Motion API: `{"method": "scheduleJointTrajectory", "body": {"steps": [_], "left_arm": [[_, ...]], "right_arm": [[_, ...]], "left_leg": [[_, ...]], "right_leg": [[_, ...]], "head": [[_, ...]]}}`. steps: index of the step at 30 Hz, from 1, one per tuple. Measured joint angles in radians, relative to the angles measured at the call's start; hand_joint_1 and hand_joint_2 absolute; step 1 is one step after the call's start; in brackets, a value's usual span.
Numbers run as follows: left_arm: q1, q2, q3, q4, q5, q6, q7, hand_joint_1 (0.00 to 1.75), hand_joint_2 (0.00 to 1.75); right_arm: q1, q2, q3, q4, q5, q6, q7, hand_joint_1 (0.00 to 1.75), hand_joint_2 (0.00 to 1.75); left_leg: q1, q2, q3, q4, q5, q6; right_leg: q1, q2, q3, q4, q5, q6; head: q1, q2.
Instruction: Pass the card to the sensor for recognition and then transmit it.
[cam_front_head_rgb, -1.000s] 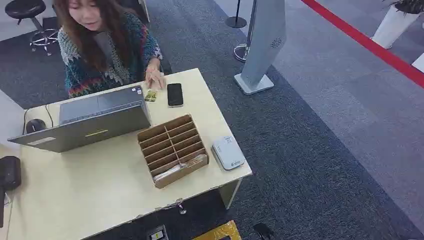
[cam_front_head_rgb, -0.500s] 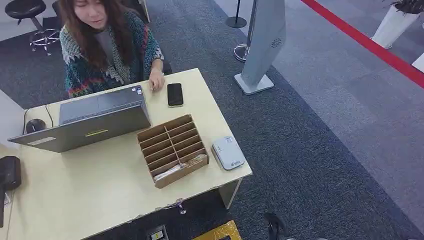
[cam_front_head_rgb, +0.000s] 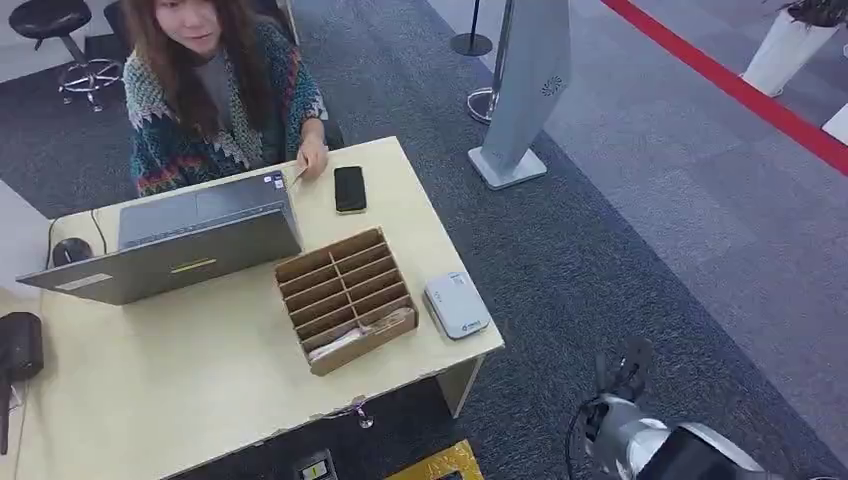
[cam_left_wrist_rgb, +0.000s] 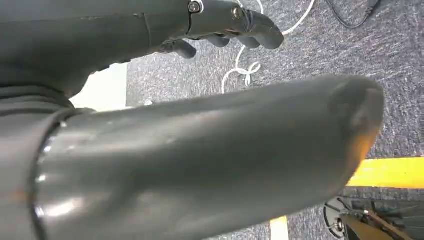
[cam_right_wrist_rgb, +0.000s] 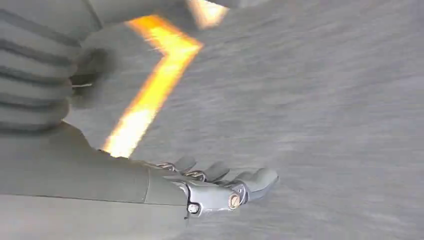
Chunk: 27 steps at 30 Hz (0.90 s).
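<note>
Robot beside the desk, both hands empty.
The right hand hangs over the carpet with fingers loosely apart, well away from the sensor; the card is farther off, pinched in the person's hand. The left hand is likewise spread, holding nothing.

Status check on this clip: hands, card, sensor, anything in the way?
Right hand empty, beside the desk above the carpet. Left hand low, holding nothing. Cards in the wooden organizer; grey sensor beside it, nothing on it. Person's hand near the phone.
</note>
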Motion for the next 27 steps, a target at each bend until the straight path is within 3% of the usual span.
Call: {"method": "scheduleJointTrajectory", "body": {"steps": [3,4,8,10,14,21,27], "left_arm": [[0.000,-0.002,0.000,0.000,0.007,0.005,-0.004,0.00,0.00],[0.000,-0.004,0.000,0.000,0.010,0.007,-0.005,0.00,0.00],[0.002,-0.011,0.001,0.000,0.018,0.010,-0.006,0.00,0.00],[0.002,-0.013,0.001,0.000,0.024,0.014,-0.011,0.00,0.00],[0.007,-0.014,0.001,0.000,0.028,0.018,-0.012,0.00,0.00],[0.007,-0.014,0.000,0.000,0.017,0.018,-0.012,0.00,0.00],[0.007,-0.016,-0.003,0.000,-0.002,0.018,-0.013,0.00,0.00]], "right_arm": [[-0.080,-0.053,-0.109,-0.048,0.175,-0.005,-0.035,0.00,1.75],[-0.102,-0.069,-0.164,-0.077,0.296,-0.005,-0.032,0.00,1.75],[-0.145,-0.054,-0.360,-0.270,0.855,-0.006,0.155,0.00,1.75],[-0.156,-0.032,-0.444,-0.412,1.040,-0.006,0.240,0.00,1.75],[-0.180,0.011,-0.548,-0.678,1.256,-0.006,0.301,0.00,1.75],[-0.186,0.045,-0.577,-1.030,1.473,-0.006,0.346,0.00,1.75],[-0.178,0.053,-0.516,-1.209,1.664,-0.006,0.377,0.00,1.75]], "left_leg": [[0.000,0.000,0.000,0.000,0.002,0.003],[0.000,-0.001,-0.001,0.000,0.002,0.003],[0.000,-0.008,-0.004,0.000,0.005,0.003],[0.000,-0.014,-0.005,0.000,0.007,0.004],[0.000,-0.021,-0.007,0.000,0.009,0.003],[0.000,-0.017,-0.008,0.000,0.009,0.003],[-0.001,-0.017,-0.008,0.000,0.009,0.003]], "right_leg": [[0.000,0.000,0.000,0.000,0.001,0.002],[0.000,-0.001,0.001,0.000,0.001,0.002],[0.000,-0.007,0.001,0.001,0.002,0.003],[0.000,-0.013,0.001,0.001,0.002,0.003],[0.000,-0.021,0.000,0.001,0.002,0.002],[0.000,-0.017,-0.001,0.001,0.002,0.002],[0.000,-0.017,-0.002,0.001,0.002,0.003]], "head": [[0.000,0.000],[0.000,0.000],[0.000,0.000],[0.000,0.000],[0.000,0.000],[0.000,0.000],[0.000,0.000]]}}
